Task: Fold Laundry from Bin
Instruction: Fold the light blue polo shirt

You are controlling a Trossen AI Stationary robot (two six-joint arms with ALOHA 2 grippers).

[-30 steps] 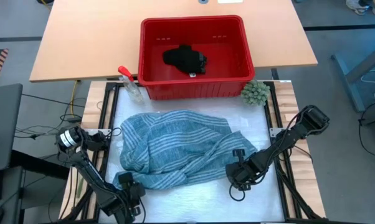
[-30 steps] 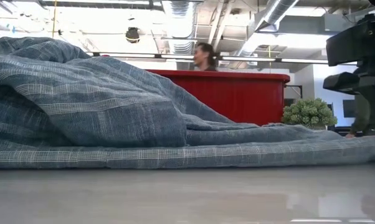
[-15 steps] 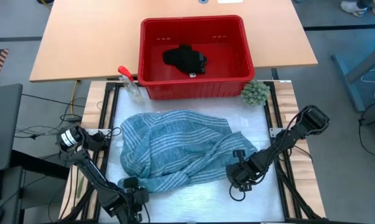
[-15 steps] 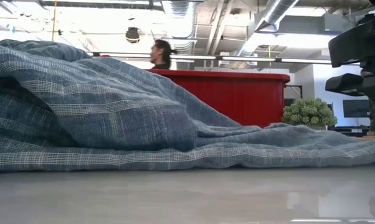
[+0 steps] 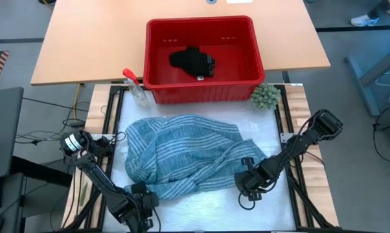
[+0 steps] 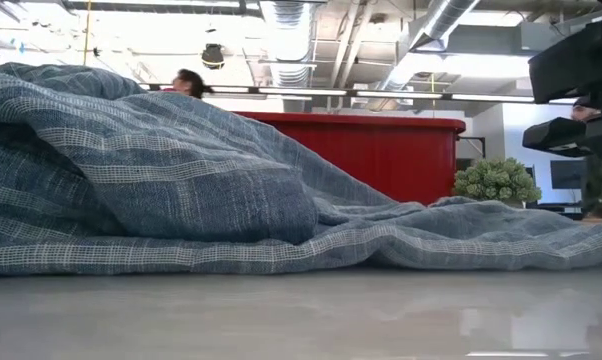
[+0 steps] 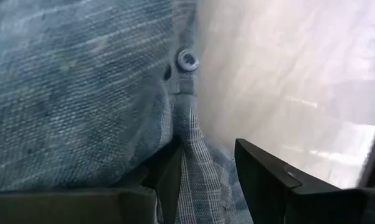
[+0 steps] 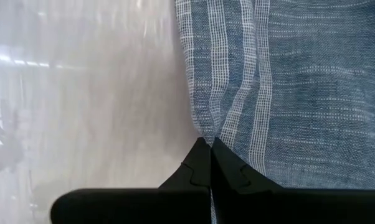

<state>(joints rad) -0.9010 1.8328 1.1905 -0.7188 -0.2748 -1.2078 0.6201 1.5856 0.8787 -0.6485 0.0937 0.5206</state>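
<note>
Laundry counts two pieces: one striped shirt (image 5: 185, 154) spread crumpled on the worktop (image 5: 273, 116) and one small black piece (image 5: 192, 61) inside the single red bin (image 5: 201, 90). Two hands work: the left hand (image 5: 140, 197) is part open around the shirt's near-left edge, the right hand (image 5: 245, 182), pressed together, nips its near-right edge.

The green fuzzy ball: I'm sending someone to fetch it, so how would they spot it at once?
Find the red bin at the table's far side. The green fuzzy ball sits just outside the bin's near right corner, beyond the striped shirt. It is the only small, round, green, tufted thing there.
</note>
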